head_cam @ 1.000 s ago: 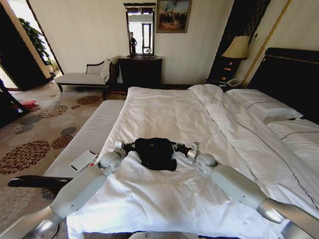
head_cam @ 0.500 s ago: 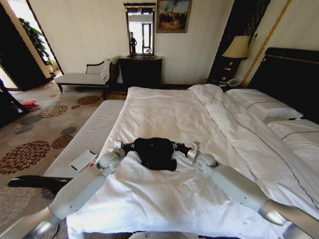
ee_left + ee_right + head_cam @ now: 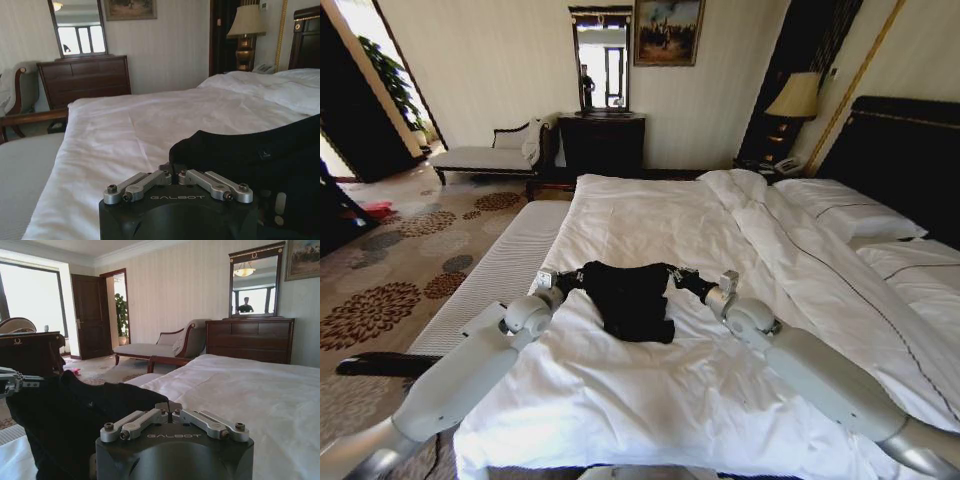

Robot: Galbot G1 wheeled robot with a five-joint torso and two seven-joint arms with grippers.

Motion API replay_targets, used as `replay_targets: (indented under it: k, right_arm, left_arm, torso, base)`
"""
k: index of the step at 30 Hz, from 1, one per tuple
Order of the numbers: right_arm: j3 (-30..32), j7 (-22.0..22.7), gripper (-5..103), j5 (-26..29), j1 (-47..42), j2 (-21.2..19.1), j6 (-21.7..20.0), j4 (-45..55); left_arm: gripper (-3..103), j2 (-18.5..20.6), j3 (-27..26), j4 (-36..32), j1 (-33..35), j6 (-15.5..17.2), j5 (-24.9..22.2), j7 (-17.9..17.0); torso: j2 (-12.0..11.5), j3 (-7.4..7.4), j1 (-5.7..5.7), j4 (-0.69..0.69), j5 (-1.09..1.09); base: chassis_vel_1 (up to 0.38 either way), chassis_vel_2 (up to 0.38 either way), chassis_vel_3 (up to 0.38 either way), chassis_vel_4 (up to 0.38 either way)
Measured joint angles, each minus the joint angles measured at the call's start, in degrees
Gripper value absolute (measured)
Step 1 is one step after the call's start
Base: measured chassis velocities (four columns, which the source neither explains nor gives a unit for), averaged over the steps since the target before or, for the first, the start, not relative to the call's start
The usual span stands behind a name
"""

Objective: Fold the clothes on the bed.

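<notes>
The clothes (image 3: 632,300), a black T-shirt, hang between my two grippers just above the white bed (image 3: 650,210), the lower part still resting on the duvet. My left gripper (image 3: 570,279) is shut on the shirt's left upper edge. My right gripper (image 3: 678,279) is shut on its right upper edge. In the left wrist view the left gripper (image 3: 172,172) pinches the black fabric (image 3: 260,160). From the right wrist, the right gripper (image 3: 169,407) is closed on the cloth (image 3: 75,415), and the left gripper (image 3: 15,382) holds the far corner.
A grey bench (image 3: 490,275) with a white card (image 3: 485,322) runs along the bed's left side. White pillows (image 3: 845,205) and a dark headboard (image 3: 905,150) lie at the right. A dresser (image 3: 602,140), chaise (image 3: 485,155) and lamp (image 3: 795,97) stand against the far wall.
Both grippers have risen and moved slightly apart, lifting the shirt's upper edge. The shirt now hangs stretched wider between them.
</notes>
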Motion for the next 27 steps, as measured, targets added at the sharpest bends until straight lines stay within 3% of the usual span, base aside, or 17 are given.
replay_targets:
  k: [11, 14, 19, 22, 25, 27]
  right_arm:
    - [11.94, 0.06, 0, -0.96, -5.12, -7.96, -0.19, 8.3]
    - [15.24, 0.17, 0, -3.0, -6.21, -10.19, -0.12, 11.26]
    - [19.08, 0.35, 0, -3.32, -6.76, -12.7, -0.04, 13.99]
    - [23.91, 0.64, 0, -0.62, -6.63, -15.57, -0.5, 16.78]
    - [25.43, 0.85, 0, -0.05, -6.71, -16.23, -0.6, 17.31]
    - [31.68, 2.11, 0, 2.87, -7.64, -18.33, -1.78, 19.31]
  left_arm:
    - [1, 6.37, -3.52, -9.22, -3.02, -0.22, -2.62, -0.89]
    - [1, 8.74, -6.25, -13.59, -3.0, 0.65, -6.51, -1.62]
    - [1, 11.89, -8.23, -18.35, -3.51, 0.92, -9.08, -1.63]
    - [1, 14.87, -9.82, -22.31, -5.93, 0.9, -14.99, -1.97]
    - [1, 15.69, -10.0, -22.72, -7.24, 0.84, -16.28, -2.03]
    - [1, 18.26, -11.15, -24.24, -12.19, 0.62, -20.23, -2.12]
  torso:
    - [0.0, 0.0, 0.0, -0.02, 0.0]
    - [0.0, 0.0, 0.0, 0.0, -0.02]
    - [0.0, 0.0, 0.0, 0.0, -0.02]
    - [0.0, 0.0, 0.0, 0.0, -0.02]
    - [0.01, -0.01, -0.01, 0.0, -0.02]
    - [0.0, 0.0, 0.0, -0.01, -0.02]
  base:
    - [0.0, 0.0, 0.0, 0.0]
    - [0.0, 0.0, 0.0, 0.0]
    - [0.0, 0.0, 0.0, 0.0]
    - [0.0, 0.0, 0.0, 0.0]
    - [0.0, 0.0, 0.0, 0.0]
    - [0.0, 0.0, 0.0, 0.0]
